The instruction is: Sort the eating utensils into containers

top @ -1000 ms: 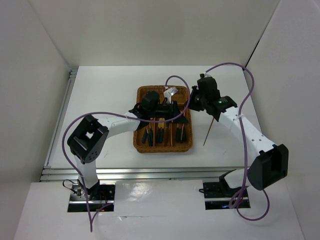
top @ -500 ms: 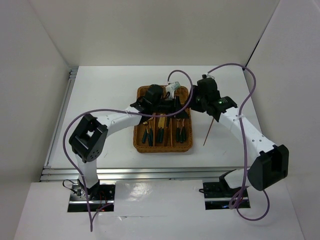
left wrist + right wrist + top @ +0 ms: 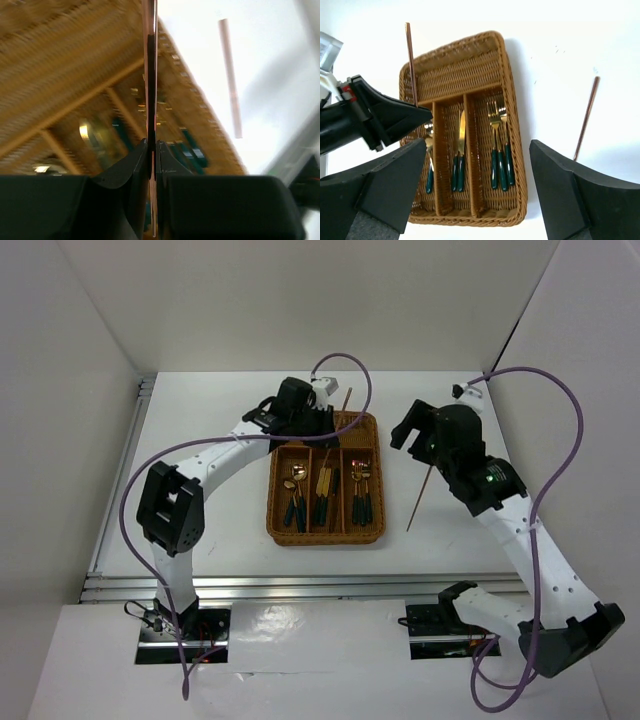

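The brown wicker tray lies mid-table. Its long slots hold gold, green-handled spoons, knives and forks. My left gripper is shut on a thin chopstick above the tray's far crosswise slot. Another chopstick lies on the table right of the tray. My right gripper hangs open and holds nothing, high up to the right of the tray.
Purple cables loop over both arms. An aluminium rail runs along the table's near edge, and white walls close in the left, back and right sides.
My right gripper has opened and drawn back to the right, off the tray. The left gripper, shut on the chopstick, has moved to the tray's far end.
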Robot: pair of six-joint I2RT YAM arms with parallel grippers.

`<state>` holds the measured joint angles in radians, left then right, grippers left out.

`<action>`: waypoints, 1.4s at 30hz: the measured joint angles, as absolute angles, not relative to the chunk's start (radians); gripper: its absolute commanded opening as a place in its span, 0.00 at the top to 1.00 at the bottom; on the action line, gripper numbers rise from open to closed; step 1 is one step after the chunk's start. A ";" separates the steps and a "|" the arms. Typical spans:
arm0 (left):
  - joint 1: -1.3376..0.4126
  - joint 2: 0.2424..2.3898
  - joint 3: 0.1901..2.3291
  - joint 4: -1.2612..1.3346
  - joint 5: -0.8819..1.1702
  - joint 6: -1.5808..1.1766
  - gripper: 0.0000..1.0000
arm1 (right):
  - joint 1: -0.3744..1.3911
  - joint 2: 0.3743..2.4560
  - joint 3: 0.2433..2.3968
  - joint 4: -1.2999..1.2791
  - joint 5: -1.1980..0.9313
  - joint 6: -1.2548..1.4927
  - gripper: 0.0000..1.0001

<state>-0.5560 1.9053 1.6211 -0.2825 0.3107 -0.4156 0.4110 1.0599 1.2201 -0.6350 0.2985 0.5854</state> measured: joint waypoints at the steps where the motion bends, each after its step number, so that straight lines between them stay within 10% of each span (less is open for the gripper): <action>1: -0.554 1.917 1.647 -0.308 0.289 -0.379 0.96 | 0.411 1.052 1.222 -0.635 0.309 0.585 0.08; 32: -0.588 2.278 2.016 -0.622 -0.201 0.653 0.83 | 0.313 1.225 1.098 -0.799 0.577 0.687 0.01; 37: -0.573 2.278 1.969 -0.571 -0.185 0.727 0.44 | 0.313 1.230 1.095 -0.805 0.584 0.704 0.01; 42: -0.532 2.268 1.969 -0.535 -0.126 0.753 0.33 | 0.313 1.252 1.067 -0.800 0.574 0.745 0.01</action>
<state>-0.5320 2.2684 1.9690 -0.5346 -0.1265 0.7528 0.3134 1.2522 1.0668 -0.8001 0.5743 0.7452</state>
